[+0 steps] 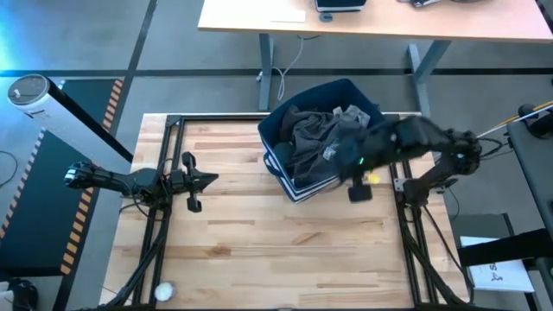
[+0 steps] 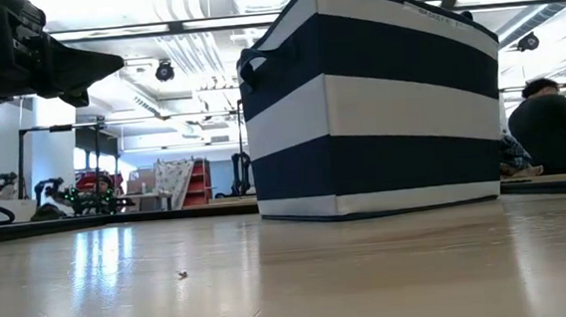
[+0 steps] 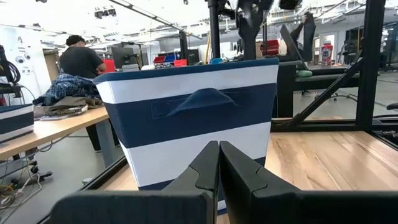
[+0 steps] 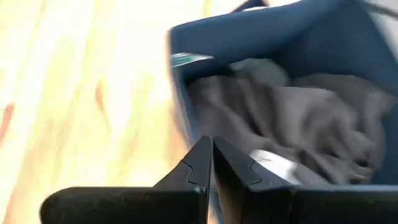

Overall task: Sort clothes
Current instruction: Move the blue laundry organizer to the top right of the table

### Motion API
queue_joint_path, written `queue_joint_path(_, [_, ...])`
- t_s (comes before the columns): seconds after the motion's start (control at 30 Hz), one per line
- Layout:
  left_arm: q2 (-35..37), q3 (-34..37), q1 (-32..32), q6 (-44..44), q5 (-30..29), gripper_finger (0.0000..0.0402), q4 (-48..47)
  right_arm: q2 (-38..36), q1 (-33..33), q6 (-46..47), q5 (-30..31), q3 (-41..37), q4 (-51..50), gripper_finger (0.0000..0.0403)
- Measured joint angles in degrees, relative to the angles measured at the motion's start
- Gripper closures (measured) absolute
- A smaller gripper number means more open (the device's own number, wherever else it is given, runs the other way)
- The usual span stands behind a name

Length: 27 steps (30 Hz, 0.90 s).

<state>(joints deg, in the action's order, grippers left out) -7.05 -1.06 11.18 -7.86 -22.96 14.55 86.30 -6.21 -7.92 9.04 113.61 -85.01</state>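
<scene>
The clothes (image 1: 313, 138) lie in a heap inside the navy bin with white stripes (image 1: 278, 130) at the table's far middle. They are mostly dark charcoal cloth, with a light grey piece (image 1: 350, 113) on top. In the right wrist view the charcoal clothes (image 4: 298, 124) fill the bin. My right gripper (image 4: 212, 144) hovers shut over the bin's near rim, holding nothing. My left gripper (image 1: 210, 180) is shut and empty at the table's left, pointing at the bin (image 3: 186, 118). It also shows at the top left of the low view (image 2: 107, 63).
The bin (image 2: 374, 102) stands upright on the wooden table (image 1: 259, 250). A small white round thing (image 1: 164, 292) lies near the front left edge. Black frame rails (image 1: 173, 121) run along the table's sides. People are at desks beyond the table (image 2: 550, 125).
</scene>
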Motion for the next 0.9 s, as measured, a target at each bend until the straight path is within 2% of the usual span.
queue_joint_path(0.2, [0.0, 0.0, 0.0, 0.0, 0.0, 0.0402, 0.0, 4.0, -6.0, 5.3, 0.1, -6.9, 2.8, 0.0401])
queue_joint_path(0.37, [0.0, 0.0, 0.0, 0.0, 0.0, 0.0402, 0.0, 6.9, -6.6, 5.6, 0.1, -14.0, 10.2, 0.0402])
queue_joint_path(0.47, [0.0, 0.0, 0.0, 0.0, 0.0, 0.0402, 0.0, 8.8, -5.3, 5.6, 0.3, -17.3, 13.6, 0.0402])
queue_joint_path(0.6, [0.0, 0.0, 0.0, 0.0, 0.0, 0.0402, 0.0, 9.4, -2.7, 5.8, 6.2, -20.8, 21.2, 0.0403])
queue_joint_path(0.9, [0.0, 0.0, 0.0, 0.0, 0.0, 0.0402, 0.0, 10.5, 5.4, 5.6, 12.2, -21.6, 33.8, 0.0403])
